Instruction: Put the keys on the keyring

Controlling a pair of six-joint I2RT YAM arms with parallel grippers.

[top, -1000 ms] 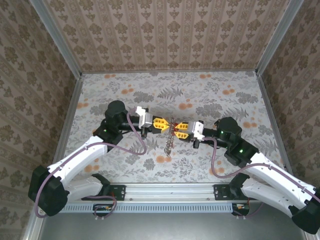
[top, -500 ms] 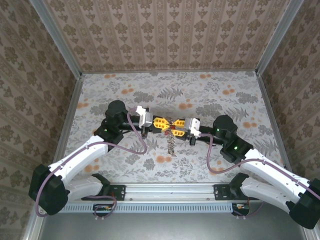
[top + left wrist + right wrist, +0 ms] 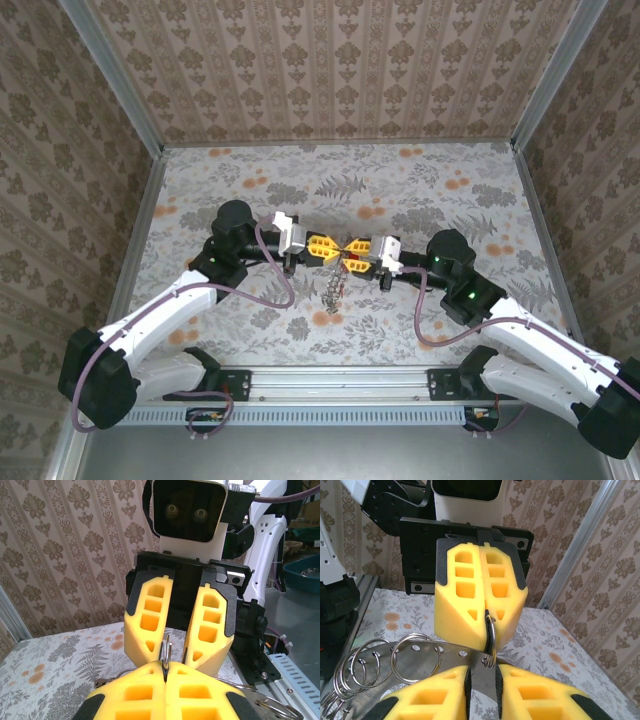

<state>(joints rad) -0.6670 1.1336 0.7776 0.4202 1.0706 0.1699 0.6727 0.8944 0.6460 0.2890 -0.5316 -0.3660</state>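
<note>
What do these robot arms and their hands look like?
The left arm and right arm have white shells with black joints; a purple cable loops along each. The left hand and right hand each have two yellow fingers with square cut-outs, on a black mount with a white camera box.

right hand (image 3: 482, 672): part open, holding nothing | left hand (image 3: 487, 616): pinching keyring (image 3: 491, 639) edge-on | metal rings (image 3: 370, 665): lower left
</note>
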